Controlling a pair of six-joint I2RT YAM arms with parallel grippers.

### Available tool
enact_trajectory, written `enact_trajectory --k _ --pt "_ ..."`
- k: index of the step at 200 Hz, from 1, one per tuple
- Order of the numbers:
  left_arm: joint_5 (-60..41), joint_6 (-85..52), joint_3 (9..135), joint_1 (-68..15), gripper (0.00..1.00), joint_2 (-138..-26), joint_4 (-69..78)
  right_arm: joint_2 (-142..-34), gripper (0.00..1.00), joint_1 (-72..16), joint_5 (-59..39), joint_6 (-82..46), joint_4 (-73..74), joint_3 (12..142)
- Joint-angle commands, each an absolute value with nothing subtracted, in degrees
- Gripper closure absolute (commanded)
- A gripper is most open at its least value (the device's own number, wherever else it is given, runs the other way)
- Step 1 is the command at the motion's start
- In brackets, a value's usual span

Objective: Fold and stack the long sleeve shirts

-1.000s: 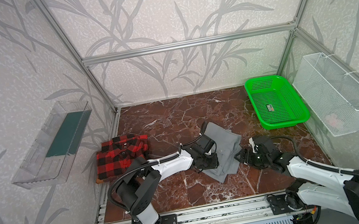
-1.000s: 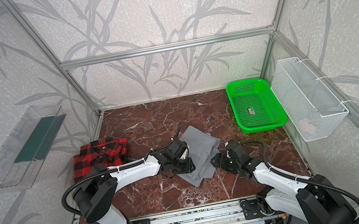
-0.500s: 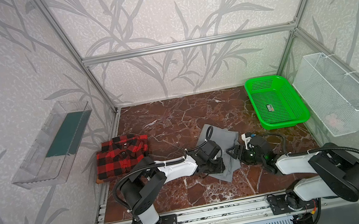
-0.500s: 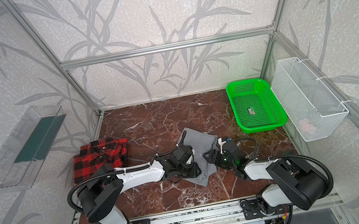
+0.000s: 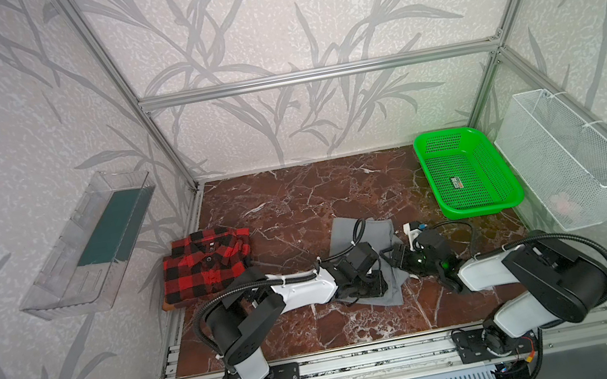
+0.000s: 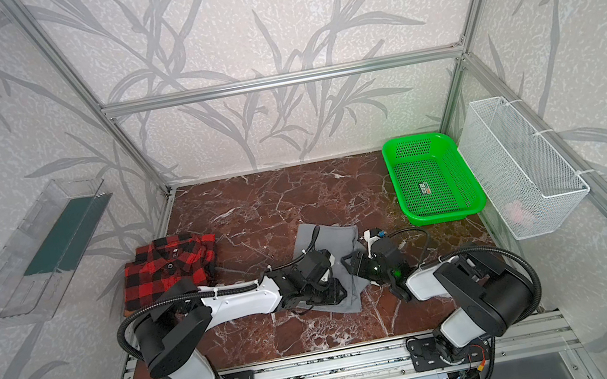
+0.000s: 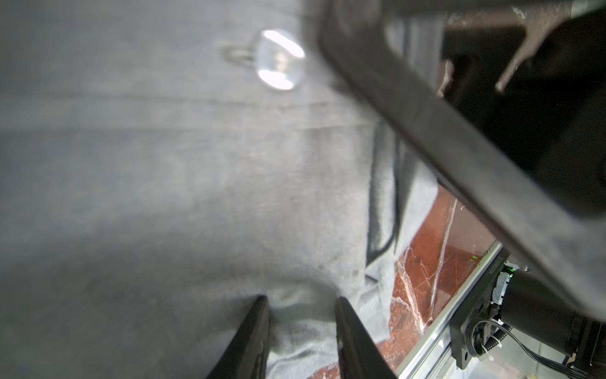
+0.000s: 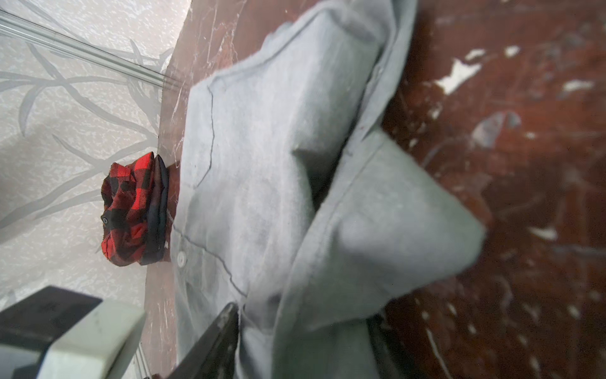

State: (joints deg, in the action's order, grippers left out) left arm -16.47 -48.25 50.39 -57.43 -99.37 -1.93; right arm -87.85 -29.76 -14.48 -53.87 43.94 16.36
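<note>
Plaid flannel shirt (image 5: 201, 267): folded. Grey shirt (image 5: 381, 231), well apart: half-folded, unstacked; left gripper (image 7: 301, 325) jaws pinch it narrowly, right gripper (image 8: 301, 325) straddles it, grip unclear.

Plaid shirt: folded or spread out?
Folded: the plaid shirt lies as a compact rectangle, collar and buttons facing up.

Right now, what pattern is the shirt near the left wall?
The shirt has red-and-black checks, clearest in a top view.

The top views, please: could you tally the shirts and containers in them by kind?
Shirts: 2 (red plaid shirt, grey shirt)
Baskets: 2 (green basket, white wire basket)
Wall trays: 1 (clear wall tray)
Total: 5
</note>
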Motion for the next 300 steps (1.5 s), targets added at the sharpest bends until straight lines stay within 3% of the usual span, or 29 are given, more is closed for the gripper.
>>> enact_trajectory --k 1,38,64,137,186,236,284,300 --pt "-15.6 -49.0 48.9 -58.2 0.63 -101.3 -8.2 -92.8 0.49 -30.0 -15.4 -52.0 47.8 17.3" --pt "-15.4 -49.5 48.3 -58.2 0.63 -100.2 -7.9 -95.9 0.76 -30.0 -16.5 -52.5 53.7 17.8" --pt "-15.4 -49.7 49.5 -58.1 0.63 -97.5 -9.7 -91.6 1.00 -30.0 -16.8 -49.9 46.9 19.6" --pt "-3.9 -46.5 58.3 -55.3 0.62 -76.9 -26.4 -64.8 1.00 -28.9 -9.0 -33.2 1.8 29.2" --pt "-6.4 -44.9 61.5 -46.8 0.61 -65.3 -31.0 -55.9 1.00 -28.7 1.4 -19.7 -36.8 47.0" --pt "-11.6 -43.1 59.4 -39.4 0.61 -60.9 -30.8 -61.5 1.00 -29.7 25.1 -9.5 -61.9 65.7" --pt "-15.2 -41.9 51.8 -32.5 0.61 -56.5 -29.7 -77.4 1.00 -41.3 44.1 -13.9 -67.5 74.8" --pt "-16.2 -42.3 48.9 -30.7 0.61 -54.5 -29.4 -85.4 1.00 -46.2 45.1 -18.2 -69.4 77.5"
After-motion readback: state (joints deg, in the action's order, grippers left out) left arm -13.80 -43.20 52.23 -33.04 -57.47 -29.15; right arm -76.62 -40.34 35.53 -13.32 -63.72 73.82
